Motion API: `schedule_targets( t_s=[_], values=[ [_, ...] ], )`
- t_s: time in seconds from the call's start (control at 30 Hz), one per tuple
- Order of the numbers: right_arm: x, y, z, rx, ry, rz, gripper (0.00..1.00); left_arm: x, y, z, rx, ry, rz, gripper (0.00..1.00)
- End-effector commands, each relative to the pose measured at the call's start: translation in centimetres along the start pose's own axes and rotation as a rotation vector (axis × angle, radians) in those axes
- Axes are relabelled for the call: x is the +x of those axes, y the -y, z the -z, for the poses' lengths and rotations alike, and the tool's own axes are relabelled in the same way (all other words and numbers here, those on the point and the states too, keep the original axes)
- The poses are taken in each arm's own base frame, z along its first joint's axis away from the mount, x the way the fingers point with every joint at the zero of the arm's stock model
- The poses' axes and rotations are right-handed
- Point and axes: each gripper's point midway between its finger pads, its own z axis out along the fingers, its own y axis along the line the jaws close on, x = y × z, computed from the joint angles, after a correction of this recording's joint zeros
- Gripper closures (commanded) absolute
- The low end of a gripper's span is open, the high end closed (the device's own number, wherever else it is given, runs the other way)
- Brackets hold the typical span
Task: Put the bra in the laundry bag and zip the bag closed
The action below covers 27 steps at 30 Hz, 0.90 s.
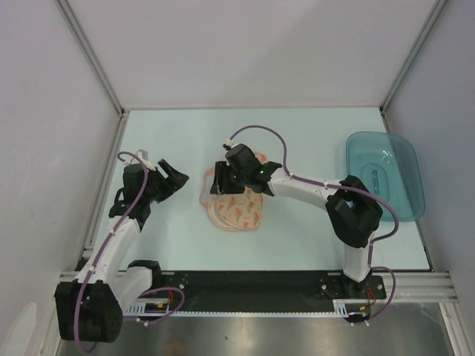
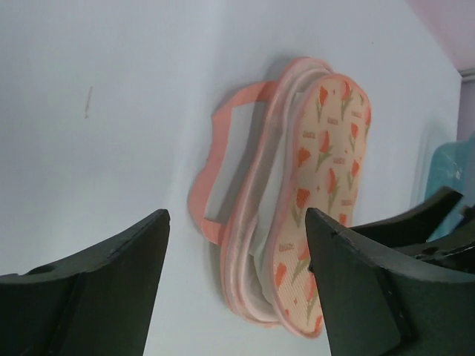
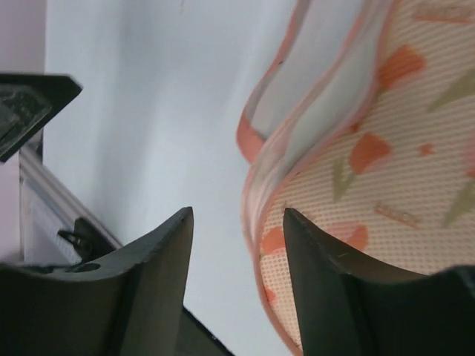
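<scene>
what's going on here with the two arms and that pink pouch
The right end effector hangs open at the edge of the peach-pink laundry bag, which lies mid-table. The left end effector is open too, beside the bag and clear of it. The bag's two halves are folded together, but the seam looks gapped, with pale layers showing. Whether the bra is inside can't be told. A teal tray sits off to the right, untouched.

One laundry bag [image 1: 236, 204], one teal tray [image 1: 413, 180], and two arms, left [image 1: 119, 237] and right [image 1: 308, 189].
</scene>
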Motion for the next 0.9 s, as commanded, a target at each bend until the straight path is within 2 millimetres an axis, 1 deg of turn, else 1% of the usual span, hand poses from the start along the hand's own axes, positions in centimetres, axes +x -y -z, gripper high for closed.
schedule_targets(
  t_s=[0.0,0.03,0.07,0.1,0.13,0.17,0.2,0.23,0.27,0.3,0.33,0.37,0.4,0.43,0.47,0.5,0.53,0.57,0.6,0.67,0.73,0.77,0.8,0.83,0.87],
  values=[
    [-1.9,-3.6,3.0,-0.189,0.021,0.015,0.38,2.0,3.0,0.8,0.193,-0.113,-0.028,0.21],
    [-2.2,-2.3,3.6,-0.155,0.042,0.023,0.31,1.8,4.5,0.9,0.277,-0.113,-0.061,0.21],
    [-2.6,-1.0,4.2,-0.122,0.066,0.008,0.29,2.6,4.9,0.5,0.304,-0.152,-0.073,0.2],
    [-2.9,1.5,5.7,-0.095,0.087,-0.025,0.27,2.5,5.7,0.5,0.329,-0.164,-0.095,0.2],
    [-3.0,2.2,6.4,-0.106,0.091,-0.05,0.26,2.9,5.9,0.4,0.338,-0.185,-0.141,0.19],
    [-3.2,3.0,7.0,-0.118,0.112,-0.065,0.25,3.8,6.4,0.1,0.34,-0.221,-0.175,0.17],
    [-3.0,5.5,7.9,-0.094,0.123,-0.102,0.24,4.0,6.8,-0.6,0.332,-0.248,-0.2,0.16],
    [-2.9,6.5,8.4,-0.09,0.133,-0.114,0.23,4.8,6.5,-1.0,0.309,-0.284,-0.23,0.16],
    [-2.7,7.6,8.6,-0.079,0.131,-0.125,0.22,5.9,7.0,-1.2,0.309,-0.325,-0.252,0.16],
    [-2.5,8.4,8.8,-0.075,0.129,-0.132,0.21,6.6,6.9,-2.0,0.289,-0.361,-0.252,0.16],
    [-1.3,10.2,9.0,-0.078,0.101,-0.161,0.19,7.0,6.9,-2.2,0.286,-0.376,-0.25,0.16],
    [-1.4,10.7,9.0,-0.098,0.107,-0.164,0.19,7.1,7.1,-2.4,0.283,-0.375,-0.26,0.17],
    [-1.3,11.1,9.0,-0.12,0.113,-0.166,0.18,6.8,7.7,-2.7,0.295,-0.366,-0.273,0.17],
    [-0.7,12.4,9.0,-0.13,0.095,-0.189,0.18,6.8,7.9,-3.1,0.305,-0.363,-0.304,0.18],
    [-0.9,12.8,8.9,-0.134,0.108,-0.189,0.18,7.0,8.4,-3.3,0.32,-0.375,-0.33,0.21],
    [-0.7,13.3,8.8,-0.132,0.105,-0.187,0.18,6.3,9.3,-3.6,0.333,-0.361,-0.353,0.23],
    [-0.6,13.5,8.7,-0.137,0.099,-0.186,0.17,6.9,8.6,-4.4,0.31,-0.398,-0.375,0.28],
    [-0.4,14.1,8.4,-0.126,0.092,-0.197,0.17,7.0,8.5,-4.8,0.299,-0.41,-0.386,0.44],
    [-0.4,14.4,8.4,-0.122,0.091,-0.202,0.17,6.0,8.6,-5.5,0.274,-0.385,-0.404,0.51],
    [-0.4,14.5,8.3,-0.125,0.097,-0.206,0.17,6.8,8.1,-6.5,0.253,-0.428,-0.406,0.58],
    [-0.8,14.3,8.3,-0.133,0.111,-0.212,0.17,6.4,8.8,-7.1,0.247,-0.419,-0.417,0.62],
    [-0.8,14.3,8.3,-0.135,0.112,-0.211,0.17,7.1,9.1,-7.5,0.252,-0.435,-0.43,0.63],
    [-0.8,14.3,8.3,-0.136,0.113,-0.21,0.17,6.4,9.5,-7.9,0.227,-0.409,-0.451,0.63],
    [-0.8,14.2,8.2,-0.139,0.11,-0.215,0.17,6.5,9.6,-8.2,0.207,-0.405,-0.467,0.62],
    [-0.7,14.2,8.2,-0.142,0.108,-0.215,0.17,7.3,9.3,-8.8,0.178,-0.431,-0.483,0.61]
  ],
)
